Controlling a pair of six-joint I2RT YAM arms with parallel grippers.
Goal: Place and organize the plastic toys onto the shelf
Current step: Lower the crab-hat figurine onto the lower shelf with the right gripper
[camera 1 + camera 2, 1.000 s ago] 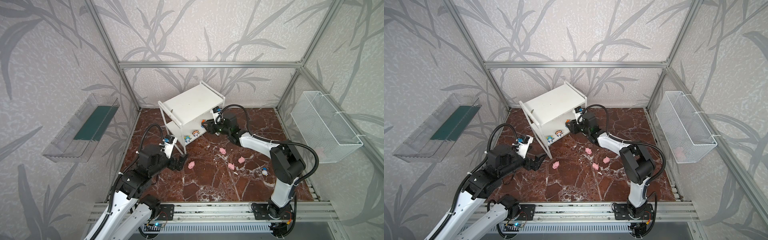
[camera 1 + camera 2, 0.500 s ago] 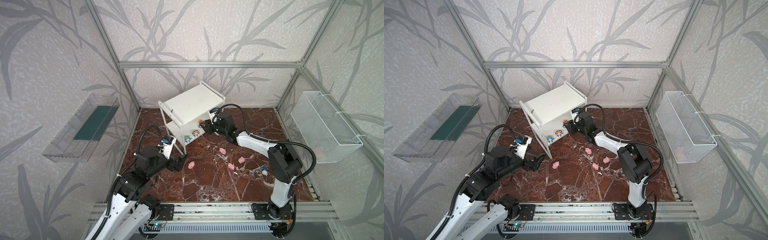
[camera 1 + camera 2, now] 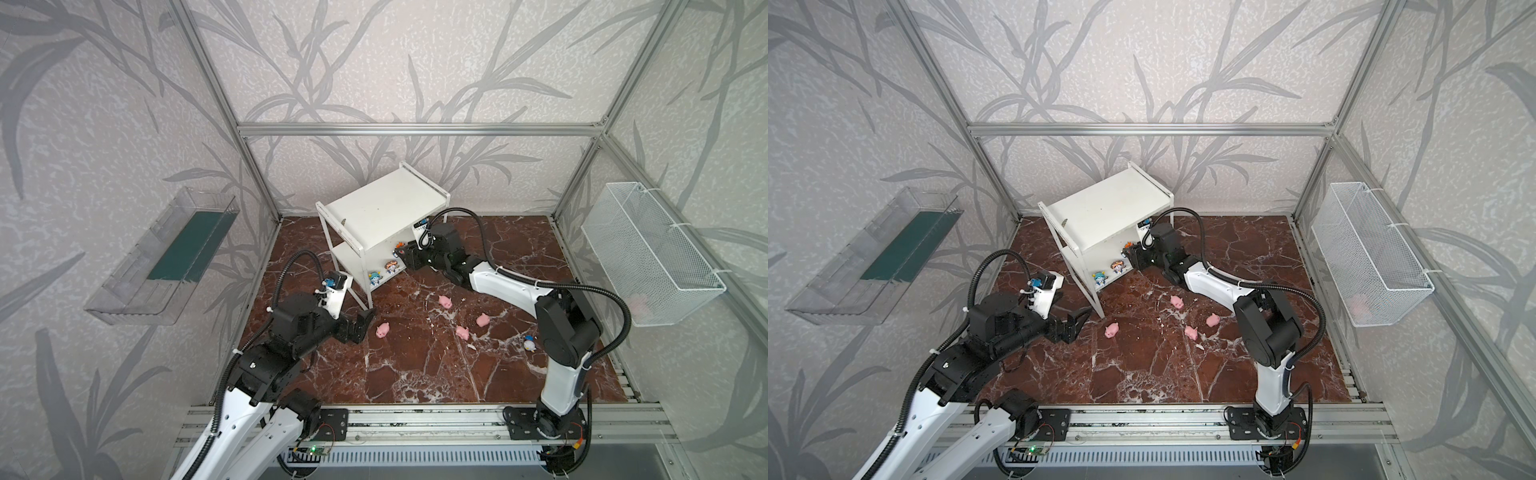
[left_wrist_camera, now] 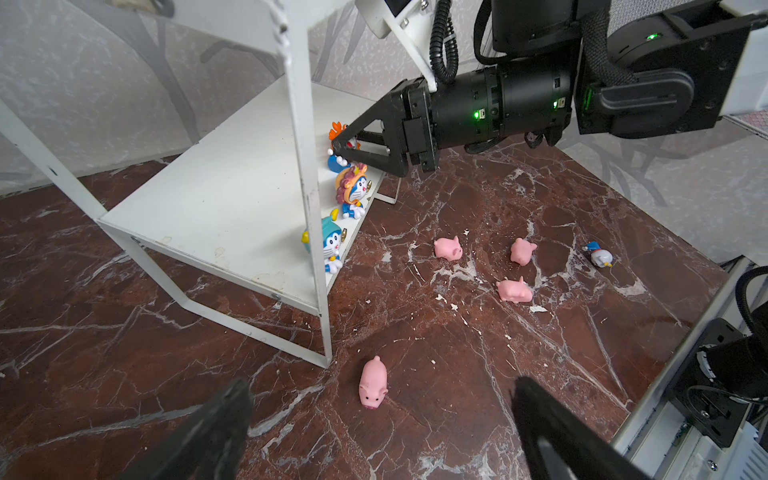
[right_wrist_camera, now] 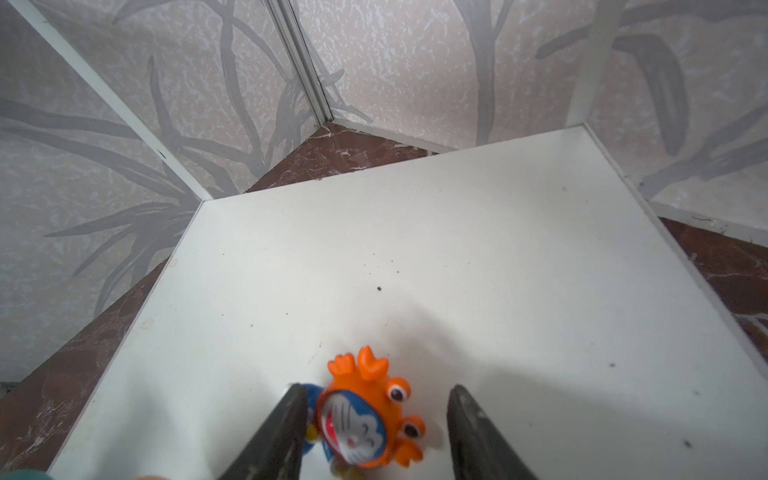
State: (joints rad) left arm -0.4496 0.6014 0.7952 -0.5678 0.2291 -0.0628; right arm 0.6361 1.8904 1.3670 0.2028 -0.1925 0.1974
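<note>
Clearance counts: with your right gripper (image 5: pixel 376 392) jaws parted around the orange figurine (image 5: pixel 365 419) at the shelf's (image 5: pixel 415 249) lower front edge, retreat straight, without nudging.

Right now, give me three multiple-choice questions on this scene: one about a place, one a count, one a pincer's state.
1. Where does the orange crab figurine stand? A. lower board of the shelf B. top board C. wire basket
2. How many pink pigs lie on the marble floor? A. two B. four C. six
3. How is the left pincer? A. shut on a pig B. out of view C. open, empty
Answers: 1 A, the right wrist view shows white board under it; 2 B, four lie scattered in both top views; 3 C, its fingers stand wide apart, gripping nothing.
</note>
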